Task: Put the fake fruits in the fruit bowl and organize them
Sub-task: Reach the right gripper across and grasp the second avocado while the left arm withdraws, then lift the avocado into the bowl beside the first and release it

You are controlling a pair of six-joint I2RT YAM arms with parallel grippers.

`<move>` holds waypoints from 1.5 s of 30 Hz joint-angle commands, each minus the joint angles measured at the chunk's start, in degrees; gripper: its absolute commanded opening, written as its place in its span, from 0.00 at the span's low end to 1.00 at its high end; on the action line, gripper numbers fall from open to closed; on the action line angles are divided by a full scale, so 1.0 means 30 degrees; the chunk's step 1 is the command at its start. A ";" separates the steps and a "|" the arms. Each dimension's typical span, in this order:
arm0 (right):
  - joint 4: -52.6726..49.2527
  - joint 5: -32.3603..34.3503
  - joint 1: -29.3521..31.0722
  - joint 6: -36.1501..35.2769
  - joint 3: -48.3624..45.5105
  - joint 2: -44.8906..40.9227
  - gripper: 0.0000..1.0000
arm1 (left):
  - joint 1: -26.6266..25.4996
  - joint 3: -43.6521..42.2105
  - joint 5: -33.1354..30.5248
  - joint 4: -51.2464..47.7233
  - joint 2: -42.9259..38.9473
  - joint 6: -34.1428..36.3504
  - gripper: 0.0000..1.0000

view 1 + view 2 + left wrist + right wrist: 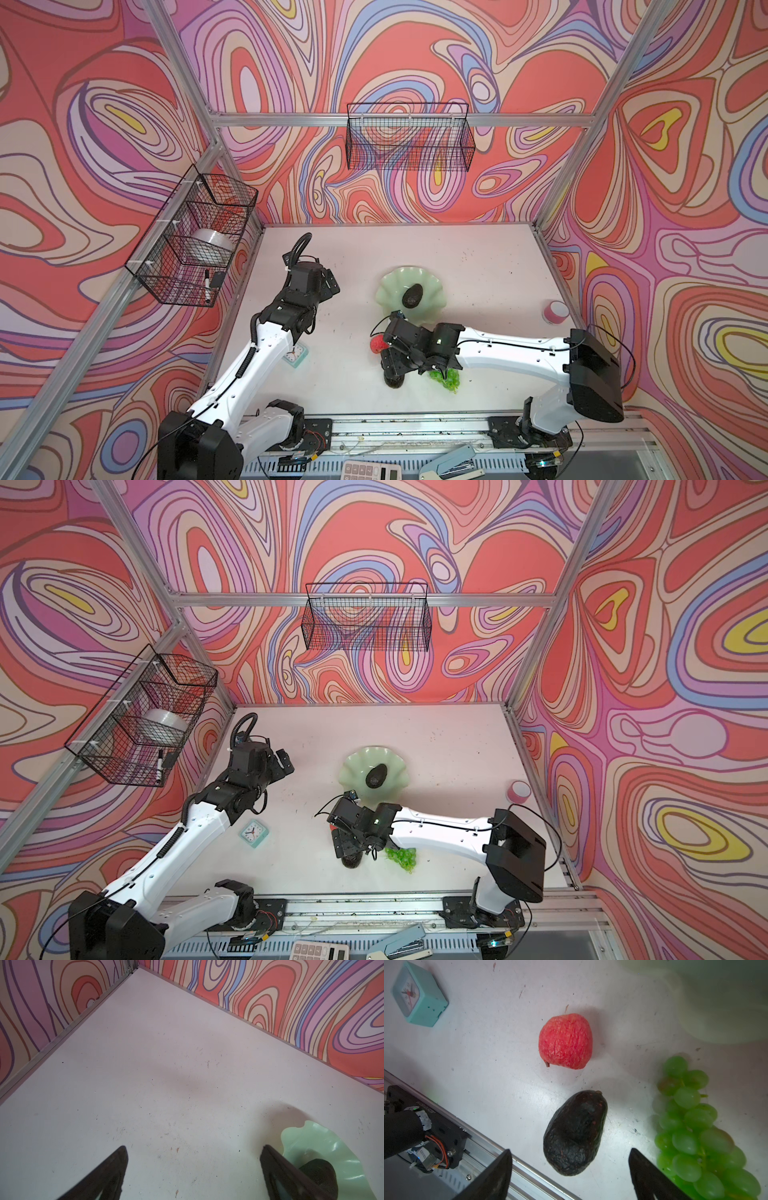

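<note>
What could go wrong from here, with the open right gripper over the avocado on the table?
The right gripper has one finger close beside the grapes; descending could snag or drag the bunch. The rounded table avocado might slip out sideways toward the red fruit. The shallow fruit bowl already holds an avocado; a second may roll out.

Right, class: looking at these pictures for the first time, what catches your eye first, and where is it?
The swirling pink, orange and lilac walls surround everything. Mid-table sits a mint-green scalloped bowl holding one dark avocado. Nearer the front, under the right arm, lie a red fruit, a second avocado and green grapes.
</note>
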 commanded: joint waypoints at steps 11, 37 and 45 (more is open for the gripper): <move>-0.1132 -0.0696 0.0091 -0.0551 0.1675 0.3646 0.80 | 0.0196 -0.0521 0.0260 -0.0113 -0.0287 -0.0407 1.00; -0.3518 0.3423 -0.3818 -0.3864 0.3969 -0.1370 0.43 | 0.0318 -0.1065 -0.0065 -0.0603 -0.1323 -0.0271 1.00; -0.0682 0.3724 -0.5911 -0.6318 0.7127 0.2756 0.42 | 0.0339 -0.1359 0.0329 -0.1112 -0.1902 -0.0535 1.00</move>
